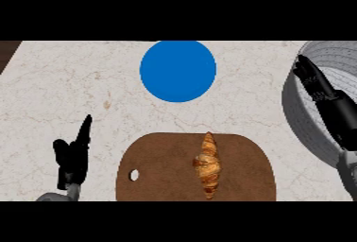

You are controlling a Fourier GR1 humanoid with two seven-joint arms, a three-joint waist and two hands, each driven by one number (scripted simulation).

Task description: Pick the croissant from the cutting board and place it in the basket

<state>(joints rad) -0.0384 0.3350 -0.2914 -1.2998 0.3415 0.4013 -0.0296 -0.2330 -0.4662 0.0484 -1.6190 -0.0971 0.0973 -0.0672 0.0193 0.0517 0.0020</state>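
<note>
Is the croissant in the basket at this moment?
No, the croissant lies lengthwise on the brown cutting board, well apart from the grey basket at the right edge.

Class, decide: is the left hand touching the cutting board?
Apart. The head view shows a strip of counter between the left hand and the cutting board.

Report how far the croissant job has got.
Nothing looks done: the croissant lies on the cutting board. Nothing is in hand either. The right hand stretches open over the basket and holds nothing, and the left hand rests open at the lower left. Still to do: grasp the croissant, carry it across and set it in the basket.
</note>
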